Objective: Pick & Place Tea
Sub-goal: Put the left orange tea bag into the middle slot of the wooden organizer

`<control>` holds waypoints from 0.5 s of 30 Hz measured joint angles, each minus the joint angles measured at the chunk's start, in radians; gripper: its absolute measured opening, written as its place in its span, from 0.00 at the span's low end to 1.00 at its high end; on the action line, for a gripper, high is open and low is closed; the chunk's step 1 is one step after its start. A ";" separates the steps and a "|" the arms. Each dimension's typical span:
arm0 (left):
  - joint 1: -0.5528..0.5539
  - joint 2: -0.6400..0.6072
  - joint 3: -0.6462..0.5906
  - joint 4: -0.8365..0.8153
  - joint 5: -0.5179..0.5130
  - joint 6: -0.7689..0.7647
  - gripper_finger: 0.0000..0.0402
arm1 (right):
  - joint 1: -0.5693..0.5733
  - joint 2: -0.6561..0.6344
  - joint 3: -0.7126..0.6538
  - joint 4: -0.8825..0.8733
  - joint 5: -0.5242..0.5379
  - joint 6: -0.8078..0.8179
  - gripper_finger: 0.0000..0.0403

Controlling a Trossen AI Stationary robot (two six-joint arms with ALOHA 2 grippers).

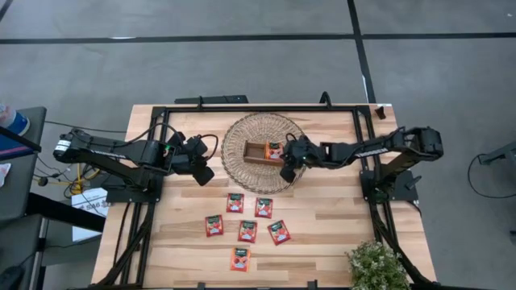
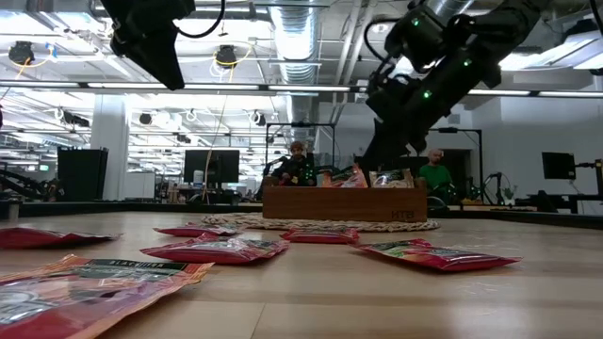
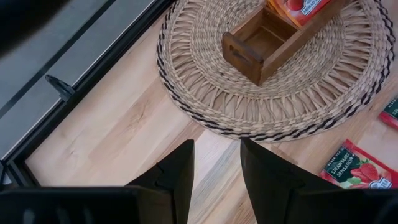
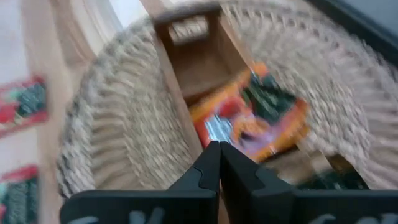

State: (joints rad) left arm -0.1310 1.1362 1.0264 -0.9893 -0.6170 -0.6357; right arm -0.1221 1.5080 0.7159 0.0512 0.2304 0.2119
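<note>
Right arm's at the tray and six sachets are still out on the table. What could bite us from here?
The sachet in the wooden tray lies tilted, so it may sit proud and block later ones. The right gripper, shut and empty, hovers close above the tray's wall and might clip it. The sachets on the table lie flat, hard to pinch.

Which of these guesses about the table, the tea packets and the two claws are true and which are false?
1. The wooden tray sits on a round woven mat. True.
2. Six tea sachets lie on the bare table. True.
3. The tray holds nothing. False: an orange sachet lies in it.
4. The right claw is wide open. False: it is shut and holds nothing.
5. The left claw grips a sachet. False: it is open and holds nothing.
</note>
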 joint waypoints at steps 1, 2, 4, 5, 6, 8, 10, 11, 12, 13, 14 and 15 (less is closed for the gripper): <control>0.000 0.000 0.000 0.003 0.000 0.000 0.31 | -0.005 0.004 0.001 -0.005 -0.010 0.000 0.00; 0.000 0.000 0.000 0.008 0.000 0.000 0.31 | -0.012 0.005 0.004 -0.006 -0.028 -0.002 0.00; 0.000 0.000 0.000 0.015 0.000 0.000 0.31 | -0.021 0.004 0.017 0.003 -0.056 -0.002 0.00; 0.000 0.000 0.000 0.018 0.000 0.000 0.31 | -0.023 0.003 0.020 0.005 -0.058 -0.002 0.00; 0.000 0.000 0.000 0.019 0.000 0.000 0.31 | -0.024 0.003 0.020 0.002 -0.059 -0.002 0.00; 0.000 0.000 0.000 0.020 0.000 0.000 0.31 | -0.024 0.003 0.019 -0.002 -0.059 -0.002 0.00; 0.000 0.000 0.000 0.020 0.000 0.000 0.31 | -0.025 0.003 0.019 0.000 -0.059 -0.001 0.00; 0.000 0.000 0.000 0.020 0.000 0.000 0.31 | -0.025 0.003 0.019 -0.001 -0.059 0.002 0.00; 0.000 0.000 0.000 0.021 0.000 0.000 0.31 | -0.025 0.003 0.019 0.000 -0.061 0.007 0.00; 0.000 0.000 0.000 0.022 0.000 0.000 0.31 | -0.025 0.008 0.019 0.002 -0.067 0.017 0.00; 0.000 0.000 0.000 0.025 0.000 0.000 0.31 | -0.025 0.024 0.025 0.003 -0.067 0.023 0.00; 0.000 0.000 0.000 0.028 0.000 0.001 0.31 | -0.025 0.042 0.032 -0.002 -0.073 0.023 0.00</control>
State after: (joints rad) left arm -0.1308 1.1360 1.0266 -0.9617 -0.6170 -0.6345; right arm -0.1467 1.5505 0.7482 0.0493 0.1570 0.2354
